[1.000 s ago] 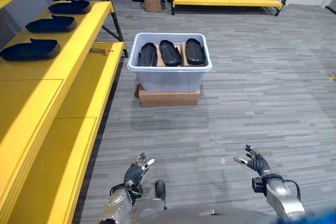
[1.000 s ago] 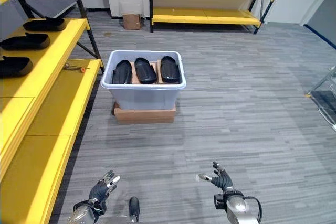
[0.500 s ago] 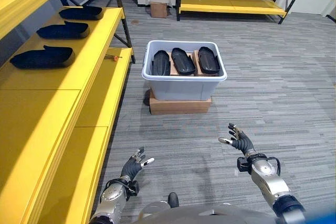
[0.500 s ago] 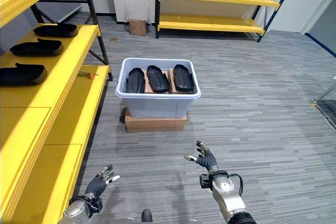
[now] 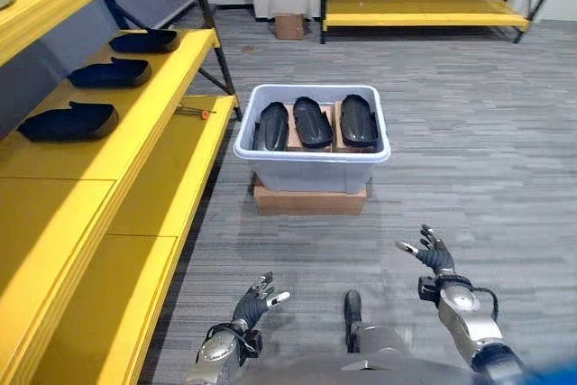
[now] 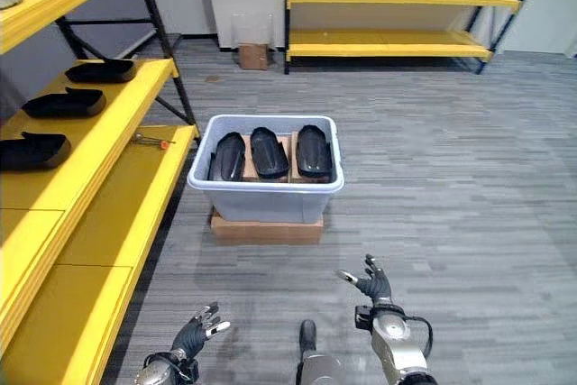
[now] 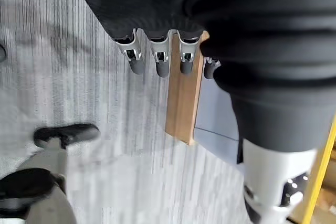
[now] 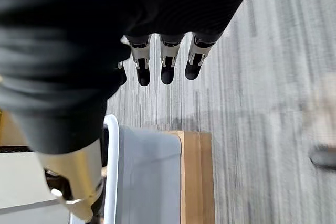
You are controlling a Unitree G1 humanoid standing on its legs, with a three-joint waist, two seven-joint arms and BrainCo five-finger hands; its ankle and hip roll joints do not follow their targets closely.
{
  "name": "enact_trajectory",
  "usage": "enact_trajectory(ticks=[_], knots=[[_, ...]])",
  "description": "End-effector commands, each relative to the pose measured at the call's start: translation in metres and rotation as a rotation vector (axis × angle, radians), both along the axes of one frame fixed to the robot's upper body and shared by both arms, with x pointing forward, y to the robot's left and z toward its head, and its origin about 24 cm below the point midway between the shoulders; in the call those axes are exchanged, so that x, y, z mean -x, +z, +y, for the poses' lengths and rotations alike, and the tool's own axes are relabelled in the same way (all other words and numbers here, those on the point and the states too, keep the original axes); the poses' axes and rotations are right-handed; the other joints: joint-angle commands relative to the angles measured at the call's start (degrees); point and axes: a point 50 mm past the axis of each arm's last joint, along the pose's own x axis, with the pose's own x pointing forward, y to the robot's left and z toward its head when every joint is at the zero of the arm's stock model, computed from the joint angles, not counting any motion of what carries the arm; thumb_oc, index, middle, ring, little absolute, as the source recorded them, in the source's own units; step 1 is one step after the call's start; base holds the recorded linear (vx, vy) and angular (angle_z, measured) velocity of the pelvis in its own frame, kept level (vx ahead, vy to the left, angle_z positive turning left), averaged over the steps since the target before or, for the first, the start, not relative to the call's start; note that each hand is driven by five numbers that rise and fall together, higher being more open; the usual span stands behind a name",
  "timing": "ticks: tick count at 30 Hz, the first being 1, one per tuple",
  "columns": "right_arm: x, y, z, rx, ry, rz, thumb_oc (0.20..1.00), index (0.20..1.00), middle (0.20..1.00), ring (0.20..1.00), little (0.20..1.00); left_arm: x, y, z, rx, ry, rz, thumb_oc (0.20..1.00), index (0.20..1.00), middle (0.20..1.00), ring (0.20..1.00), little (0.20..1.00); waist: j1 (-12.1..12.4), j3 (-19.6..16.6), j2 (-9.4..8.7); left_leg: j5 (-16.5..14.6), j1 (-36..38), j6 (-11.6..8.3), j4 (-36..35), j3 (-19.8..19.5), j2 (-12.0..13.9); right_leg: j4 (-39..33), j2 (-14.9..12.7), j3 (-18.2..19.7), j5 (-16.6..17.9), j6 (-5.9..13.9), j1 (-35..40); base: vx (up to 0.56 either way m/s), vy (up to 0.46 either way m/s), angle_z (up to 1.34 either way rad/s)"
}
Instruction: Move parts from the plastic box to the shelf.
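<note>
Shelf rack: the yellow shelf (image 5: 135,123) runs along the robot's left, its middle level already carrying three black parts (image 5: 68,121) in a row, spaced apart, with bare board nearer the robot where more could go.
Far rack: a second yellow rack (image 6: 397,15) stands against the back wall with small cartons on it, well apart from the work.
Plastic box: the grey-white plastic box (image 5: 311,166) sits ahead on the floor, raised on a flat cardboard carton (image 5: 309,199), I'd judge so the hands need not reach as low.
Parts in box: three black moulded parts (image 5: 314,122) lie side by side, broad faces up, inside, touching or nearly so; still to be moved.
Left hand: the left hand (image 5: 255,297) hangs low, fingers spread loosely, holding nothing.
Right hand: the right hand (image 5: 433,254) is raised a little, fingers fanned out, empty too.
In the way: only bare grey floor lies between the hands and the box.
Small things: a small orange-tipped tool (image 5: 193,112) lies on the lower shelf level beside the box, and a small carton (image 5: 289,25) sits by the far wall.
</note>
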Motion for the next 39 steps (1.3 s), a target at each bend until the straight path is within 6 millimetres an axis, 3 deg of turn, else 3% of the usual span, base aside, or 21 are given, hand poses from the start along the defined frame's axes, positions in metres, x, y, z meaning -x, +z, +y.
enact_trajectory(ticks=[1, 6, 12, 15, 18, 20, 23, 26, 29, 30, 32, 34, 36, 39], knots=[[-0.018, 0.023, -0.002, 0.052, 0.034, -0.151, 1.000, 1.000, 1.000, 1.000, 1.000, -0.013, 0.010, 0.001, 0.011, -0.051, -0.101, 1.000, 1.000, 1.000, 1.000, 1.000, -0.97, -1.03, -2.55, -1.57, -0.51, 2.32, 2.83, 1.63, -7.49, -1.15, -1.39, 2.15, 4.99, -1.64, -0.08, 0.53, -0.294, 0.19], [-0.022, 0.028, -0.002, 0.088, 0.061, -0.168, 1.000, 1.000, 1.000, 1.000, 1.000, -0.015, 0.013, 0.003, 0.054, -0.026, -0.128, 1.000, 1.000, 1.000, 1.000, 1.000, -1.29, -0.93, -1.94, -2.62, -1.72, 1.13, 7.97, 4.20, -4.93, 5.78, -0.21, 0.21, -0.71, -4.48, -0.41, 0.37, -0.238, -0.12], [-0.015, 0.025, -0.006, 0.109, 0.086, -0.148, 1.000, 1.000, 1.000, 1.000, 1.000, -0.036, 0.028, 0.001, 0.110, 0.018, -0.228, 1.000, 1.000, 1.000, 1.000, 1.000, -2.29, -1.70, -1.59, 2.64, -3.75, -0.59, 15.92, 5.41, -2.38, 7.93, 1.54, -1.37, -4.25, -7.00, 0.36, 0.29, -0.245, 0.04], [-0.006, 0.019, -0.006, 0.094, 0.098, -0.116, 1.000, 1.000, 1.000, 1.000, 1.000, -0.047, 0.033, 0.009, 0.106, 0.097, -0.234, 1.000, 1.000, 1.000, 1.000, 1.000, -2.95, -2.31, -1.56, 6.34, -5.18, -1.79, 23.07, 7.90, -0.92, 7.65, 2.24, -2.63, -6.20, -8.70, 2.01, 0.21, -0.230, 0.00], [0.000, 0.015, -0.007, 0.079, 0.089, -0.102, 1.000, 1.000, 1.000, 1.000, 1.000, -0.051, 0.035, 0.011, 0.108, 0.111, -0.239, 1.000, 1.000, 1.000, 1.000, 1.000, -2.87, -2.22, -2.11, 8.31, -9.52, -2.13, 30.23, 9.56, -0.93, 6.70, 2.38, -2.80, -6.86, -9.61, 4.14, 0.13, -0.178, 0.19], [0.005, 0.013, -0.009, 0.071, 0.068, -0.091, 1.000, 1.000, 1.000, 1.000, 1.000, -0.052, 0.036, 0.012, 0.101, 0.129, -0.229, 1.000, 1.000, 1.000, 1.000, 1.000, -1.84, -1.44, -2.80, 7.15, -16.43, -1.33, 36.38, 9.45, -2.50, 5.30, 1.98, -1.40, -6.74, -9.66, 6.56, 0.13, -0.139, 0.17], [0.003, 0.012, -0.010, 0.071, 0.071, -0.079, 1.000, 1.000, 1.000, 1.000, 1.000, -0.048, 0.034, 0.018, 0.106, 0.169, -0.216, 1.000, 1.000, 1.000, 1.000, 1.000, -0.78, -0.70, -2.80, 5.67, -19.25, -0.21, 32.16, 9.95, -2.18, 4.74, 1.91, 0.35, -7.53, -9.13, 8.37, 0.13, 0.003, -0.24], [-0.001, 0.013, -0.011, 0.079, 0.087, -0.079, 1.000, 1.000, 1.000, 1.000, 1.000, -0.045, 0.034, 0.022, 0.111, 0.203, -0.206, 1.000, 1.000, 1.000, 1.000, 1.000, -0.08, -0.30, -2.72, 6.50, -20.53, -0.40, 26.86, 9.95, -1.41, 4.45, 2.11, 1.69, -8.36, -8.86, 9.78, 0.11, 0.111, -0.40], [-0.007, 0.015, -0.007, 0.091, 0.156, -0.076, 1.000, 1.000, 1.000, 1.000, 1.000, -0.037, 0.029, 0.031, 0.095, 0.238, -0.176, 1.000, 1.000, 1.000, 1.000, 1.000, 1.69, -0.02, -2.32, 9.81, -21.31, -1.84, 12.11, 6.24, 0.46, 3.41, 2.61, 3.72, -9.46, -7.92, 12.43, 0.17, 0.202, -0.43], [-0.009, 0.015, -0.006, 0.090, 0.177, -0.070, 1.000, 1.000, 1.000, 1.000, 1.000, -0.033, 0.026, 0.034, 0.096, 0.251, -0.150, 1.000, 1.000, 1.000, 1.000, 1.000, 2.23, 0.05, -2.24, 12.08, -21.51, -2.60, 8.00, 4.62, 2.15, 3.30, 2.62, 4.42, -9.82, -7.81, 13.23, 0.19, 0.222, -0.63], [-0.010, 0.014, -0.004, 0.087, 0.190, -0.058, 1.000, 1.000, 1.000, 1.000, 1.000, -0.026, 0.020, 0.035, 0.090, 0.241, -0.123, 1.000, 1.000, 1.000, 1.000, 1.000, 2.78, 0.31, -2.15, 15.67, -21.83, -3.58, 3.68, 3.02, 4.88, 3.15, 2.34, 5.44, -10.50, -7.61, 14.83, 0.20, 0.247, -0.73], [-0.008, 0.013, -0.006, 0.082, 0.196, -0.052, 1.000, 1.000, 1.000, 1.000, 1.000, -0.021, 0.015, 0.030, 0.104, 0.243, -0.119, 1.000, 1.000, 1.000, 1.000, 1.000, 2.64, 0.49, -2.01, 16.70, -22.57, -4.12, 2.33, 3.41, 6.94, 3.57, 1.42, 5.89, -11.90, -7.19, 16.62, 0.25, 0.440, -0.55], [-0.004, 0.011, -0.008, 0.087, 0.206, -0.039, 1.000, 1.000, 1.000, 1.000, 1.000, -0.020, 0.013, 0.026, 0.119, 0.271, -0.127, 1.000, 1.000, 1.000, 1.000, 1.000, 2.06, 0.35, -1.33, 15.17, -21.30, -4.43, 4.32, 4.36, 6.71, 5.80, 0.02, 4.91, -13.55, -6.61, 16.48, 0.30, 0.679, -0.38], [0.004, 0.008, -0.009, 0.043, 0.163, -0.050, 1.000, 1.000, 1.000, 1.000, 1.000, -0.024, 0.015, 0.029, 0.052, 0.182, -0.143, 1.000, 1.000, 1.000, 1.000, 1.000, 1.72, -0.06, -1.61, 11.13, -19.82, -2.48, 7.24, 5.46, 2.12, 7.14, -2.07, 3.91, -12.50, -5.37, 15.36, 0.23, 0.628, -0.13]])
